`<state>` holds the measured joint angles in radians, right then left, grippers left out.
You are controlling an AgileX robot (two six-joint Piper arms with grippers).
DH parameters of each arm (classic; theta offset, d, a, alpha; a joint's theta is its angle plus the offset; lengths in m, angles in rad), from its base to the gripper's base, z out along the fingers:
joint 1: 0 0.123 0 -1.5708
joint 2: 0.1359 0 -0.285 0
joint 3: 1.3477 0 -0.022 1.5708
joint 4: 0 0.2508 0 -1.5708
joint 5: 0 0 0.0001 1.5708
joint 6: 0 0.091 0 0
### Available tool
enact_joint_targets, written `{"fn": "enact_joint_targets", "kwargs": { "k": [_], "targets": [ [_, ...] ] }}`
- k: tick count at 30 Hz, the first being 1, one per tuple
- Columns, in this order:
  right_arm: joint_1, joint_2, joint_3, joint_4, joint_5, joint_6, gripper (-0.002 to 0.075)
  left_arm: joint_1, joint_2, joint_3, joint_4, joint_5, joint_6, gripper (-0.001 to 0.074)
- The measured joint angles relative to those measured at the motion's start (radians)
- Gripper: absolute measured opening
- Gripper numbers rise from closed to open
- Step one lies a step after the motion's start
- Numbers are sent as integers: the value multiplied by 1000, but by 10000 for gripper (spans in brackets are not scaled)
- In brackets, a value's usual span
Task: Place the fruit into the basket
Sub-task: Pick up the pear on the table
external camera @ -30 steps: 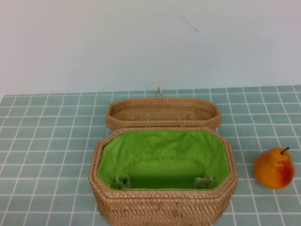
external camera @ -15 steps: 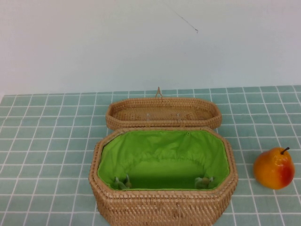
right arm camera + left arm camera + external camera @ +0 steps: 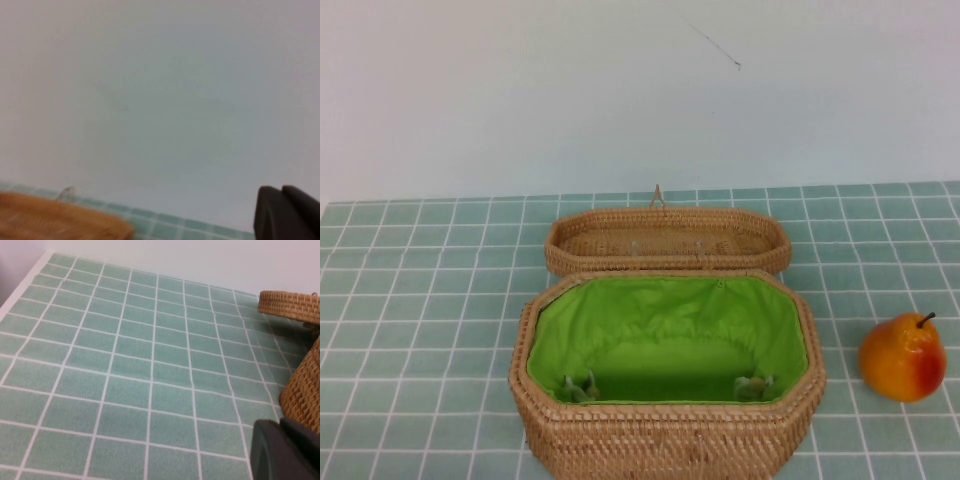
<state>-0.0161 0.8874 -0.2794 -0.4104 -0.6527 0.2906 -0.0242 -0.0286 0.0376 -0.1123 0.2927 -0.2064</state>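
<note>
The fruit (image 3: pixel 903 357), an orange-yellow pear with a red blush and a dark stem, stands on the tiled table to the right of the basket. The basket (image 3: pixel 665 440) sits open at the front centre, its green lining empty, its lid (image 3: pixel 667 237) lying flat behind it. Neither arm shows in the high view. My left gripper (image 3: pixel 281 427) is shut and empty, held back short of the basket. My right gripper (image 3: pixel 281 191) is shut and empty, raised and facing the wall. The fruit is out of both wrist views.
The table is covered in a green tiled cloth (image 3: pixel 420 300) with a white wall (image 3: pixel 620 100) behind. The table's left edge (image 3: pixel 20 287) shows in the left wrist view. A stretch of wicker (image 3: pixel 55 220) shows in the right wrist view.
</note>
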Motion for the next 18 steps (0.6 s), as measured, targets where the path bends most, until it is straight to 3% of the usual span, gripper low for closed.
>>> {"fn": "enact_joint_targets", "kwargs": {
  "k": [4,7,10,11,12,14,15,16,17,18],
  "targets": [
    [0,128,0,-181,-142,71,-2,0,0,0,0,0,0,0],
    [0,210,0,-181,-196,76,27,0,0,0,0,0,0,0],
    [0,288,0,-164,-254,77,111,0,0,0,0,-2,0,0],
    [0,316,0,-158,-275,82,63,0,0,0,0,-2,0,1],
    [0,339,0,-152,-290,83,183,0,0,0,0,-2,0,0],
    [0,394,0,-129,-314,98,255,0,0,0,0,-2,0,0],
    [0,420,0,-120,-318,107,280,0,0,0,0,-2,0,0],
    [0,445,0,-115,-324,115,214,0,0,0,0,-2,0,0],
    [0,469,0,-113,-331,125,297,0,0,0,0,-2,0,0],
    [0,495,0,-113,-344,129,296,0,0,0,0,-2,0,0]
  ]
}}
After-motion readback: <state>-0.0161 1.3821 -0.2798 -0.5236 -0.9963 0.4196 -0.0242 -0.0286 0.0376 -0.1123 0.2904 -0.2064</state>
